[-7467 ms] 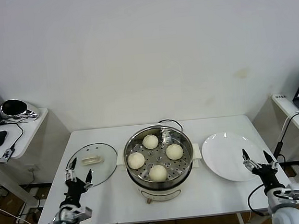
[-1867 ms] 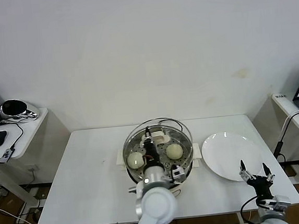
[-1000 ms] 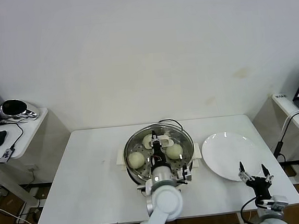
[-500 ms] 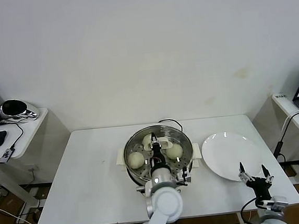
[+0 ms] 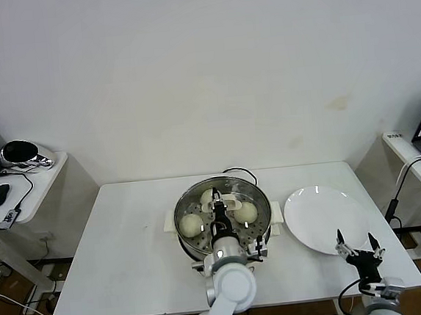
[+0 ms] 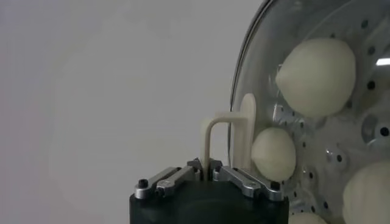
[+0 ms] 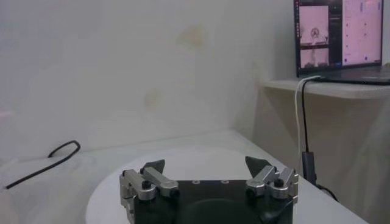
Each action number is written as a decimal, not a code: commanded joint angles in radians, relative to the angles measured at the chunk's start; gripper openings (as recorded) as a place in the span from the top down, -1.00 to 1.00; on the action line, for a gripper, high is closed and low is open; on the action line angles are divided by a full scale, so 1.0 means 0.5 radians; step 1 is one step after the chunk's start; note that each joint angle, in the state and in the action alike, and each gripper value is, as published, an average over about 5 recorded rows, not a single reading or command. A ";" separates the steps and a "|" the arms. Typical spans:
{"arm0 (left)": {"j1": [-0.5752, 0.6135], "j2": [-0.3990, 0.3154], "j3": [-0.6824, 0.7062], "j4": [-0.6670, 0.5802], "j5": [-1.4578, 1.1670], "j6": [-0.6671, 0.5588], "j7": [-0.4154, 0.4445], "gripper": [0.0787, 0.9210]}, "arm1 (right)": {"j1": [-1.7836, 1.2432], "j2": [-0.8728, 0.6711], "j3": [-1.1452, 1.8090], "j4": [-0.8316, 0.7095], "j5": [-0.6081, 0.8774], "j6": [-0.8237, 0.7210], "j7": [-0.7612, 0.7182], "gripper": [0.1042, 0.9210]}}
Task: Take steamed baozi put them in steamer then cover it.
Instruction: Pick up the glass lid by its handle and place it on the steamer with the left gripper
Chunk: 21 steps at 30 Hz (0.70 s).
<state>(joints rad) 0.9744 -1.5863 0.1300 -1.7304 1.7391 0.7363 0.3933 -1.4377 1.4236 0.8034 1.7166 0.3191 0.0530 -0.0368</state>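
Left gripper (image 5: 216, 201) pinches the glass lid's handle (image 6: 210, 143) directly above the steamer (image 5: 188, 240); baozi (image 6: 317, 76) underneath.

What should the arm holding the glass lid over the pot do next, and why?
Probably let go: the left gripper is shut on the lid's handle, and the lid appears seated over the steamer with the baozi inside. The right gripper waits open by the plate.

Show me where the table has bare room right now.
Free: the wide table stretch on the steamer's left, to the edge. The plate is bare too. Crowded: centre, where the left tool holds the lid handle; the right tool waits by the plate.
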 commanded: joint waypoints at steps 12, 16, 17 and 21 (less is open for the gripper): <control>0.049 0.089 0.100 -0.286 -0.053 0.080 0.145 0.29 | 0.008 0.013 -0.001 -0.004 -0.011 -0.001 0.001 -0.76; 0.072 0.108 0.133 -0.403 -0.074 0.081 0.204 0.03 | 0.007 0.013 0.001 -0.004 -0.012 -0.001 0.001 -0.76; 0.077 0.114 0.141 -0.434 -0.082 0.081 0.215 -0.03 | 0.006 0.013 0.001 -0.004 -0.012 -0.001 0.001 -0.76; 0.103 0.136 0.163 -0.541 -0.104 0.081 0.246 -0.32 | 0.003 0.014 0.003 -0.001 -0.015 -0.002 0.002 -0.76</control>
<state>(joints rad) 1.0102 -1.5313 0.1895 -1.8698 1.7004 0.7367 0.4731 -1.4355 1.4299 0.8042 1.7149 0.3126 0.0528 -0.0367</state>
